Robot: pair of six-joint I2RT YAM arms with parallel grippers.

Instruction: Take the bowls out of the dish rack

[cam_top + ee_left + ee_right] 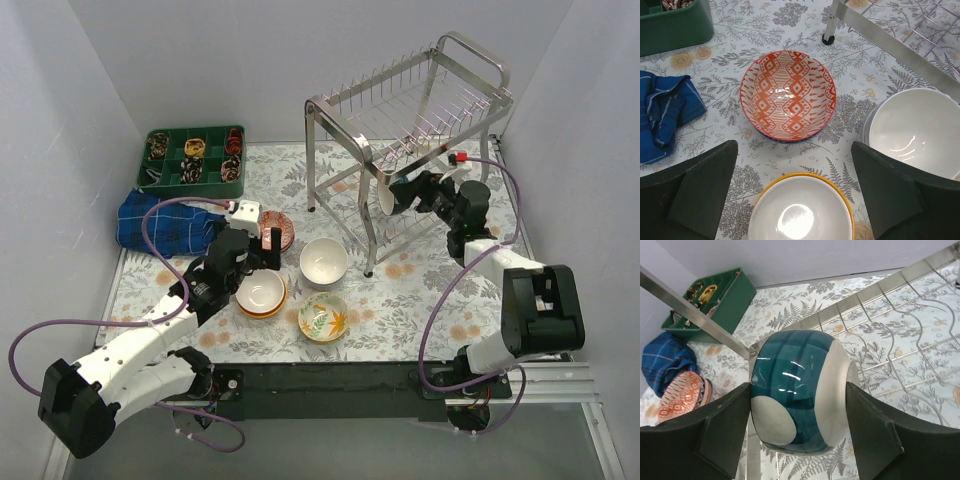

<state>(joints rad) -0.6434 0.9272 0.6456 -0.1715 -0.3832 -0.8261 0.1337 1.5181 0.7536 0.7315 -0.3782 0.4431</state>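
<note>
The steel dish rack (410, 120) stands at the back right. My right gripper (402, 192) reaches into its lower tier and is shut on a teal bowl (790, 375), held on edge between the fingers (720, 435) above the rack wires (900, 340). My left gripper (794, 147) is open, its fingers empty and well above the table, where an orange-rimmed white bowl (802, 210) sits. A red-white patterned bowl (787, 95), a white bowl (323, 262) and a leaf-pattern bowl (323, 317) also sit on the table.
A green compartment tray (195, 158) stands at the back left. A folded blue cloth (165, 220) lies in front of it. A rack leg (828, 37) stands just beyond the red-white bowl.
</note>
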